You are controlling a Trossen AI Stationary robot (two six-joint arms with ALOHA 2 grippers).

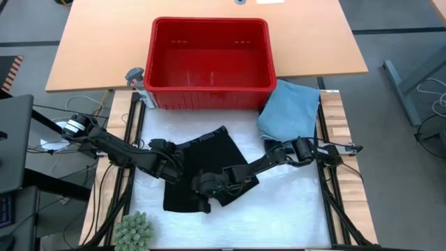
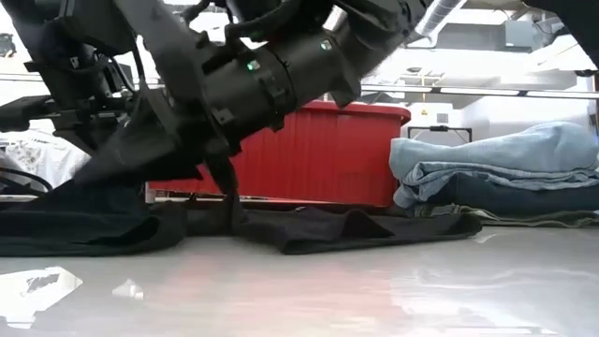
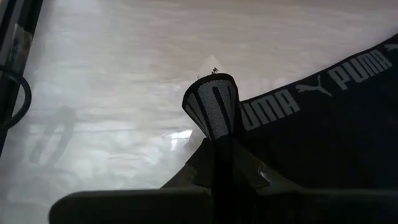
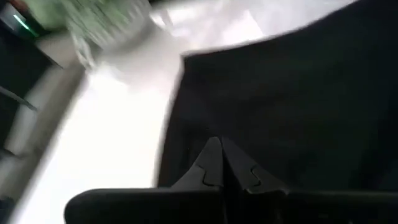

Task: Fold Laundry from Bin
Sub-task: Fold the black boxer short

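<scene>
Left gripper pinching black garment on table.

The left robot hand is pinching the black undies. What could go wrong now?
1. The left tool pinches only a small bunch of the waistband on the black garment, so the band might slip out.
2. The right tool is shut and empty, so pulling with the left alone could twist the garment instead of folding it.
3. The folded blue stack lies close beside the right arm and could get bumped.
</scene>
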